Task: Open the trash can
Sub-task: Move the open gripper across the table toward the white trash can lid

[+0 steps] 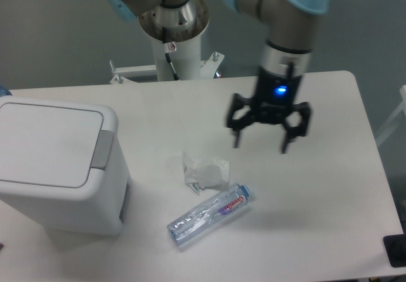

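Note:
The trash can is a large boxy white bin at the left of the table. Its flat white lid lies shut, with the grey push tab on its right edge. My gripper hangs open and empty above the table's middle right, well to the right of the can, fingers pointing down.
A crumpled white paper wad lies mid-table. A clear plastic bottle with a red label lies on its side in front of it. The arm's white base stands behind the table. A dark object sits at the right edge.

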Controlling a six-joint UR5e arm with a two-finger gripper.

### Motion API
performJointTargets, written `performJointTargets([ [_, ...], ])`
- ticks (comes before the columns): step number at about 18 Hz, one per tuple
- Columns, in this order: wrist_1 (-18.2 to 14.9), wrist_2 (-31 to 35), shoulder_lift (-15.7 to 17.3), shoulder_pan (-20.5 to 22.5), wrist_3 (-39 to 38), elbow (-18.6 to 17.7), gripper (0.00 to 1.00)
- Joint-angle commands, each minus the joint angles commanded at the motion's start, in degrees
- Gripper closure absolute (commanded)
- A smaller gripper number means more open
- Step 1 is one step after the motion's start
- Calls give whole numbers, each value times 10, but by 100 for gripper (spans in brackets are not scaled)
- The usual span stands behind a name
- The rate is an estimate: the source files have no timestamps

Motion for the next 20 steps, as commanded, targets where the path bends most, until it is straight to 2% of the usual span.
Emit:
performJointTargets([
  [2,0,6,8,-30,-46,-1,0],
  [7,1,5,15,-50,-104,6,0],
  [10,4,5,14,-70,-108,7,0],
  [14,37,8,2,-96,-108,4,0],
  [20,38,8,2,-118,-108,-4,0],
])
